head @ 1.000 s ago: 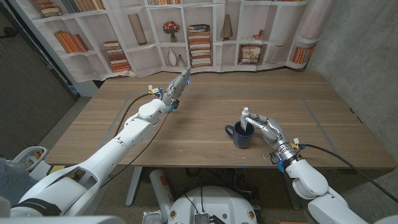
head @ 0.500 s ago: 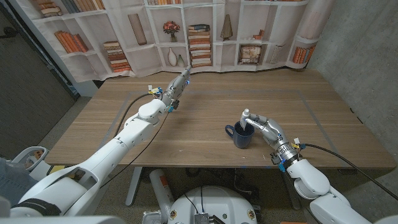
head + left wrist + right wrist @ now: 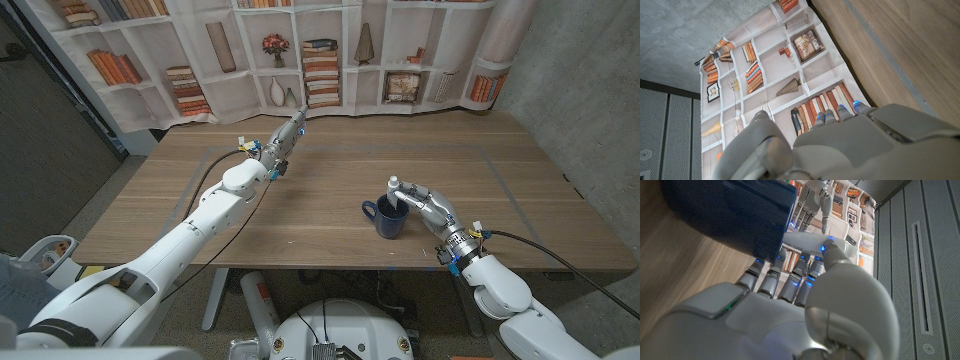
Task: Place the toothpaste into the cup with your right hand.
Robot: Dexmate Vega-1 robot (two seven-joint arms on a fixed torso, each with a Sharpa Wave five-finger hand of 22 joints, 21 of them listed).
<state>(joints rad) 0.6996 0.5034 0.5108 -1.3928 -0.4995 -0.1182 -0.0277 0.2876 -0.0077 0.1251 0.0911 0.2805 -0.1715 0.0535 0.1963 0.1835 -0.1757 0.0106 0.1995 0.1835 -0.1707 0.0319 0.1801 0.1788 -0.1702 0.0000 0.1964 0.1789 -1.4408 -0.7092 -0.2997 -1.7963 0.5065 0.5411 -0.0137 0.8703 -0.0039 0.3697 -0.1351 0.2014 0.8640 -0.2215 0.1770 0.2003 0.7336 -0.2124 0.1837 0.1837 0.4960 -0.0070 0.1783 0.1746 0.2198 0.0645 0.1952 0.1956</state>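
Right hand point(image 3: 428, 207) at lower right of center in head view, grasping the white toothpaste point(image 3: 397, 190), tube upright with its lower end inside the dark blue cup point(image 3: 391, 220). Cup stands on the wooden counter point(image 3: 330, 170), handle toward frame left. In right wrist view the fingers point(image 3: 771, 277) sit against the cup wall point(image 3: 725, 210). Left hand point(image 3: 285, 138) at upper center-left near the bookshelf backdrop point(image 3: 300, 50), fingers extended, released, holding nothing.

The cup point(image 3: 391, 220) is dark navy blue; the toothpaste point(image 3: 397, 187) standing in it is white. The right hand point(image 3: 430, 208) beside the cup is silver-grey with small blue lights. The counter point(image 3: 330, 170) shows light brown wood grain.
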